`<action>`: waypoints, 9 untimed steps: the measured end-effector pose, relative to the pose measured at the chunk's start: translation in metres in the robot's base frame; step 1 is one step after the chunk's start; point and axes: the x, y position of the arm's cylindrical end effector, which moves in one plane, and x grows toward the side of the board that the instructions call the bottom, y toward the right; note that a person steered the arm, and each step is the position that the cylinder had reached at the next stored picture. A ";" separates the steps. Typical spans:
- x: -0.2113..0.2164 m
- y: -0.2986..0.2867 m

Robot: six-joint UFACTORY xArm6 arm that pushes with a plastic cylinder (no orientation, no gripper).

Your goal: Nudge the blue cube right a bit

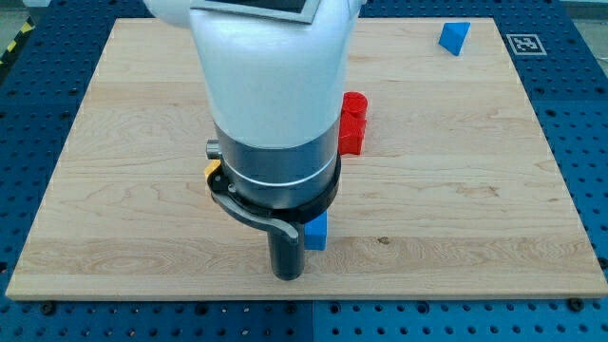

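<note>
From the one camera I have, the arm (271,104) fills the middle of the view: a wide white housing above a grey band and a black collar, narrowing to the dark rod. My tip (287,275) sits low on the wooden table (456,190), close to the view's bottom edge and a little left of centre.

The blue cube (316,231) lies just to the view's right of the rod, right up against it; only its right part shows, the rest being hidden behind the rod and collar. I cannot tell for certain whether my tip touches it, but no gap shows between them. There is no gripper on this arm, so there is nothing to report as apart or together; the rod simply stands beside the cube.

A red block (353,123) lies up the view from the cube, partly covered by the white housing; it looks like two stacked or joined pieces, though its full shape is hidden. A sliver of yellow block (211,172) peeks out at the left edge of the collar, too covered to name a shape.

Well apart from all this, a blue wedge-like block (454,38) sits near the table's top right corner. Beyond that corner, a black and white marker (524,44) lies on the blue perforated base (579,114).
</note>
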 end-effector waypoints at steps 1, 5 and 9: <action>0.000 -0.002; -0.053 -0.008; -0.006 0.063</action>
